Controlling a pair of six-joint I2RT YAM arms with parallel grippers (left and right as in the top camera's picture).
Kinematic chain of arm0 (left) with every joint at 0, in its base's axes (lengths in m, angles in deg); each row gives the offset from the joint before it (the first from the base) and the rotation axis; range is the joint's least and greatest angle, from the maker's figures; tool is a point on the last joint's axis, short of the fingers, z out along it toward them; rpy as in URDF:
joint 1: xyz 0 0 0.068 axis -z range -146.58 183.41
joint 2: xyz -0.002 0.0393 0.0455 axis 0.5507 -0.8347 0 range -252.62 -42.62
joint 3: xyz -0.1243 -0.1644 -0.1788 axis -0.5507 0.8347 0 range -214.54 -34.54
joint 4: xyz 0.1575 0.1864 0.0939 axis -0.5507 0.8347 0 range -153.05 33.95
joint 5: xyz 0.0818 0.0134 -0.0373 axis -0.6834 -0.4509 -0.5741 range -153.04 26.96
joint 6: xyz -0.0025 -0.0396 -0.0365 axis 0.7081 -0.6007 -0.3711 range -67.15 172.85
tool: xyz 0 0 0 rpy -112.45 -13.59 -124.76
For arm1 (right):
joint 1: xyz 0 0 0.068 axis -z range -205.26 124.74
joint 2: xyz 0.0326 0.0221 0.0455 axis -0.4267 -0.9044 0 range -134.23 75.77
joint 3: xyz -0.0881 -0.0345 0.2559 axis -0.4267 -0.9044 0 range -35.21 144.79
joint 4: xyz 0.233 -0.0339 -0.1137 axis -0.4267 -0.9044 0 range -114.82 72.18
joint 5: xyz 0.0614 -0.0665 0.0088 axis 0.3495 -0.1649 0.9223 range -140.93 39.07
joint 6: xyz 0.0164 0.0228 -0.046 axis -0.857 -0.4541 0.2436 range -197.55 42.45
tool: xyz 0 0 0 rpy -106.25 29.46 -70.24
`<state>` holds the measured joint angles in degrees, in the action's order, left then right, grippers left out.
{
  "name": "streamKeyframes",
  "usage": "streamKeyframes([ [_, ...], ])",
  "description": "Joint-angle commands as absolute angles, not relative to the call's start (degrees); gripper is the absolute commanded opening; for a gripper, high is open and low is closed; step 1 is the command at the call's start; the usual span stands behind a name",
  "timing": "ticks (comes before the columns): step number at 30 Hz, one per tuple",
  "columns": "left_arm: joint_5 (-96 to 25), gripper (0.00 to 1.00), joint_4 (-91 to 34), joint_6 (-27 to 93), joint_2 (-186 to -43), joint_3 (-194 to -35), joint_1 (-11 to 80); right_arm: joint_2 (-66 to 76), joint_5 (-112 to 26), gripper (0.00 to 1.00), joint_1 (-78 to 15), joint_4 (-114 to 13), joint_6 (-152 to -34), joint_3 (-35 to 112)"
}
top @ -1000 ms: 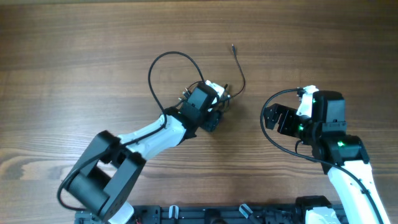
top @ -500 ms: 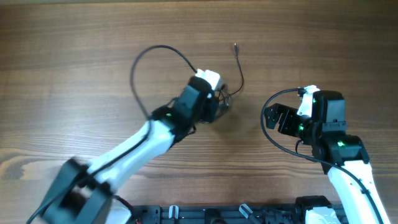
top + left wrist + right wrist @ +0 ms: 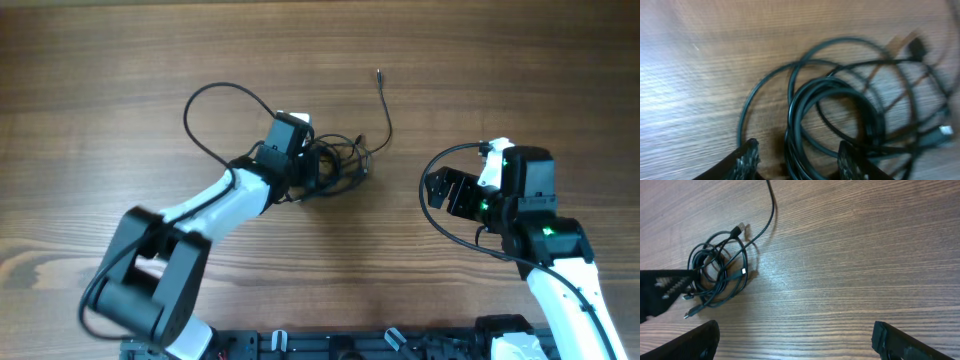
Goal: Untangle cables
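The cables (image 3: 345,165) are a tangled bundle of thin black cords on the wooden table (image 3: 120,60), with one loose tail (image 3: 386,110) running up to a plug. My left gripper (image 3: 316,172) sits at the bundle's left edge. In the left wrist view its fingers (image 3: 799,156) are open, and several strands of the coil (image 3: 840,112) pass between them. Small plugs (image 3: 918,47) show at the coil's far side. My right gripper (image 3: 434,190) is open and empty, well to the right of the bundle. The bundle also shows in the right wrist view (image 3: 720,275), far from the right gripper's fingers (image 3: 797,337).
The left arm's own thicker black cable (image 3: 200,105) loops over the table left of the bundle. The right arm's cable (image 3: 440,225) curves beside its wrist. A black rail (image 3: 330,345) runs along the front edge.
My left arm has swung to the left, and its gripper now sits at the bundle's left side, leaving more of the coil uncovered. The right arm has not moved.
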<state>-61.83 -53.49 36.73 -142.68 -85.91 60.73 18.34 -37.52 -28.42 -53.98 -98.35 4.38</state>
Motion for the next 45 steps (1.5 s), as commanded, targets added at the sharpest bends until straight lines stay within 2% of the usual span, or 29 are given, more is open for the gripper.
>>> streamKeyframes([
  [1, -57.3, 0.44, -56.3, 35.6, -148.5, -85.9, 60.5, 18.1, -38.5, 1.00, -28.2, -54.0, -98.7, 5.5],
  [3, -56.4, 0.39, -58.0, 35.6, -150.2, -85.9, 60.5, 18.1, -38.5, 1.00, -28.2, -53.9, -98.7, 5.5],
  [4, -56.5, 0.30, -58.6, 35.7, -150.4, -85.9, 60.5, 18.1, -38.5, 1.00, -28.2, -54.0, -98.7, 5.5],
  [5, -56.5, 0.14, -59.0, 35.7, -150.3, -85.9, 60.5, 18.1, -38.5, 1.00, -28.2, -53.9, -98.7, 5.5],
  [6, -56.5, 0.04, -59.1, 35.7, -149.9, -85.9, 60.5, 18.1, -38.5, 1.00, -28.2, -53.9, -98.7, 5.5],
  [9, -55.9, 0.04, -58.5, 35.6, -146.7, -85.9, 60.5, 18.1, -38.5, 1.00, -28.2, -53.9, -98.6, 5.5],
  [12, -48.0, 0.04, -57.2, 35.1, -136.9, -85.9, 60.5, 18.1, -37.0, 1.00, -28.2, -53.9, -98.5, 5.5],
  [16, -39.7, 0.04, -56.8, 27.9, -125.0, -85.9, 60.1, 17.3, -26.6, 1.00, -28.2, -51.7, -93.2, 5.5],
  [17, -32.0, 0.04, -56.8, 25.1, -119.2, -85.9, 58.4, 15.4, -21.5, 1.00, -28.2, -49.0, -92.5, 5.5],
  [20, -27.1, 0.04, -56.8, 23.1, -117.6, -85.9, 57.1, 11.6, -10.9, 0.95, -28.5, -42.7, -92.8, 5.5],
  [27, -26.6, 0.04, -55.9, 17.4, -117.8, -85.9, 57.0, 1.9, 6.0, 0.85, -31.0, -29.6, -100.2, 5.5],
  [28, -26.6, 0.04, -55.7, 17.4, -117.8, -85.9, 57.0, 1.5, 7.4, 0.81, -31.4, -28.3, -100.3, 5.5],
  [29, -26.6, 0.04, -55.5, 17.4, -117.8, -85.9, 57.1, 1.2, 8.5, 0.71, -32.1, -26.6, -101.9, 5.5],
  [31, -26.6, 0.04, -55.5, 17.4, -117.8, -85.9, 57.1, 1.2, 8.2, 0.41, -33.4, -24.3, -103.2, 5.5],
  [32, -26.6, 0.04, -55.0, 17.8, -117.8, -85.9, 57.0, 1.2, 5.1, 0.19, -33.6, -24.9, -103.2, 5.5],
  [33, -26.8, 0.04, -54.0, 18.4, -117.8, -85.9, 56.6, 1.1, -0.2, 0.15, -33.6, -27.3, -103.2, 5.5],
  [35, -27.1, 0.04, -49.3, 21.9, -117.8, -85.9, 53.9, 1.1, -23.1, 0.11, -33.6, -37.1, -103.8, 5.5],
  [37, -27.3, 0.04, -42.4, 26.2, -117.8, -85.9, 48.6, 1.1, -51.8, 0.11, -33.5, -48.8, -113.5, 5.5],
  [38, -27.7, 0.04, -39.5, 27.9, -117.8, -85.9, 45.8, 1.1, -58.3, 0.12, -33.6, -51.7, -115.6, 5.5],
  [40, -27.7, 0.04, -36.5, 29.7, -117.8, -85.9, 41.5, 1.1, -61.3, 0.22, -33.5, -52.5, -115.4, 5.5],
  [45, -27.8, 0.04, -34.7, 30.2, -117.8, -85.9, 34.1, 1.1, -63.0, 0.24, -33.5, -52.5, -116.5, 5.5],
])
